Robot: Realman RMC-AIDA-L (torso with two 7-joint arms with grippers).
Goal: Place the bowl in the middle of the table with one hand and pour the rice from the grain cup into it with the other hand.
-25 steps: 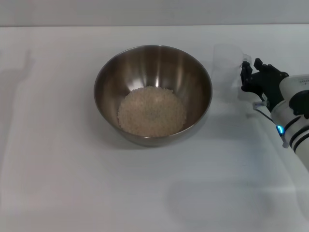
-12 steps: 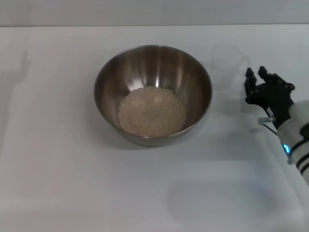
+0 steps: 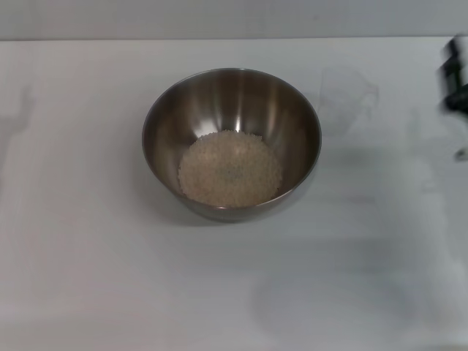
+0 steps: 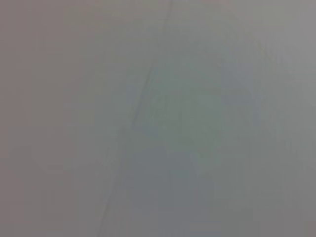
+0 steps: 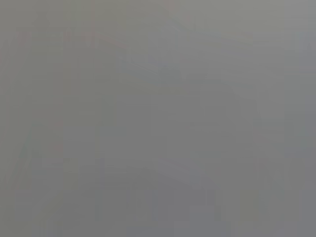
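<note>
The steel bowl stands in the middle of the white table. A heap of pale rice lies in its bottom. The clear grain cup stands on the table just right of the bowl, apart from it, and looks empty. My right gripper shows only as a dark blur at the far right edge, well clear of the cup and holding nothing that I can see. My left gripper is out of view. Both wrist views show only a featureless grey.
Faint arm shadows lie on the table at the left edge and right of the cup. The table's far edge runs along the top of the head view.
My right gripper has drawn back from beside the grain cup to the far right edge of the view, its arm gone from sight. The cup and bowl have not moved.
</note>
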